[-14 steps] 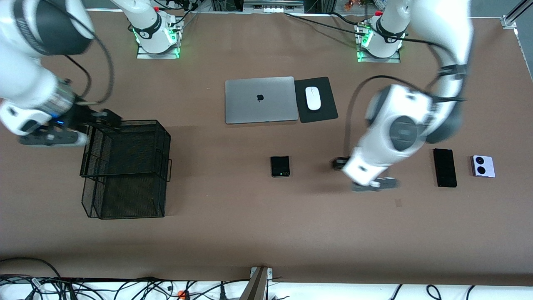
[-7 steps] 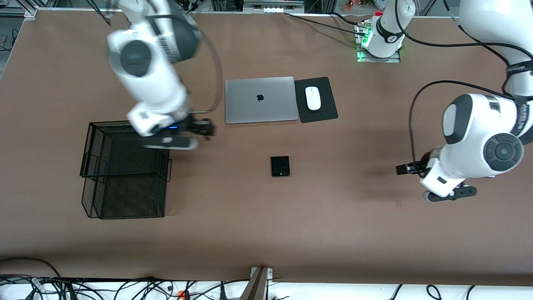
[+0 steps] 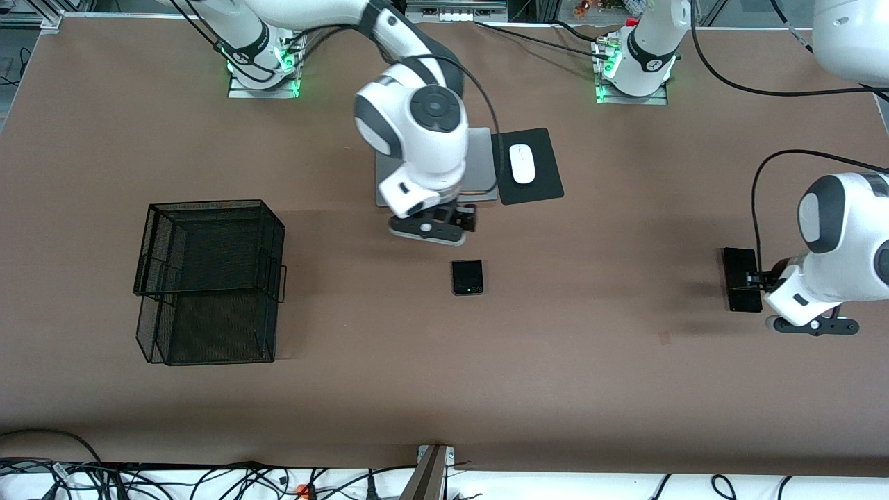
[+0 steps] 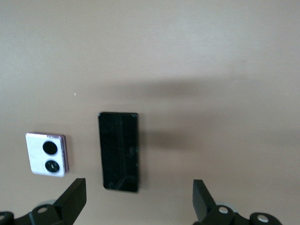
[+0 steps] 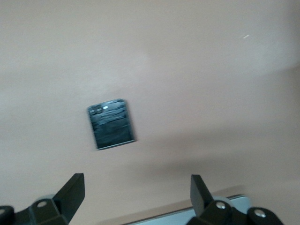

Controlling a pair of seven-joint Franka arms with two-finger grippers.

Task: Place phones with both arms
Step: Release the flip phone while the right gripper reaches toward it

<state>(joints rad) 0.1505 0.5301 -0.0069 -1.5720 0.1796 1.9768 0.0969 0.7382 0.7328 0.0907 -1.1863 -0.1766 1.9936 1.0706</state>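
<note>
- Right now my right gripper [image 3: 432, 230] hangs with its fingers spread wide and nothing between them, over bare table at the near edge of the grey laptop [image 3: 479, 156]. The square black flip phone [image 3: 467, 277] lies flat just nearer the front camera than that spot; my right wrist view shows it [image 5: 111, 123] ahead of the open fingers, not yet between them.
- My left gripper [image 3: 811, 323] is likewise wide and empty, over the table at the left arm's end. The long slim black slab phone [image 3: 740, 279] lies just beside it toward the table's middle, and my left wrist view shows the slab [image 4: 119, 151] with the lavender-white phone [image 4: 47, 153] close beside it, apart from it.
- I judge both arms are in the approach step, with no phone picked.
- Next, each gripper must centre over its phone, square up to the narrow sides, then descend.
- The black wire basket [image 3: 208, 281] at the right arm's end looks like the likely destination.
</note>
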